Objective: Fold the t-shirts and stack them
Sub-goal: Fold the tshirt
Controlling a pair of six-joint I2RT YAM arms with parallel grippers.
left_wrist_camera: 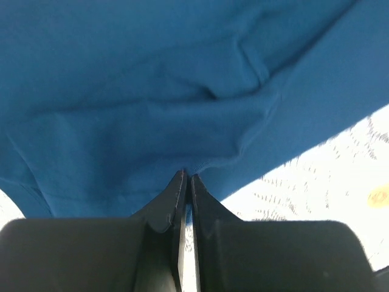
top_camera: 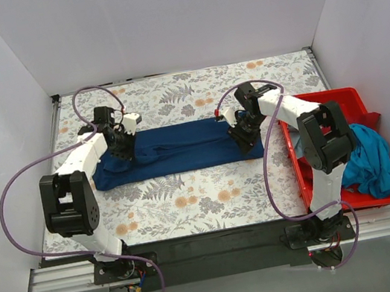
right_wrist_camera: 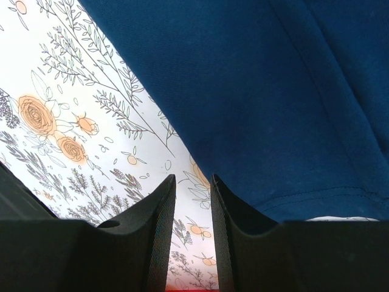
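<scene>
A navy blue t-shirt (top_camera: 180, 148) lies folded into a long band across the middle of the floral table cover (top_camera: 189, 200). My left gripper (top_camera: 121, 147) is at the band's left end. In the left wrist view its jaws (left_wrist_camera: 186, 176) are pressed together on the cloth's edge (left_wrist_camera: 152, 91). My right gripper (top_camera: 242, 136) is at the band's right end. In the right wrist view it (right_wrist_camera: 191, 179) is open with bare table cover between the fingers, and the navy shirt's hem (right_wrist_camera: 273, 91) lies against the right finger. The white chest print is hidden.
A red plastic bin (top_camera: 352, 94) stands at the right edge of the table. It holds a teal-blue shirt (top_camera: 367, 157) draped over its side, a bit of red cloth (top_camera: 373, 118) and pale grey-blue cloth (top_camera: 297, 144). White walls enclose the table.
</scene>
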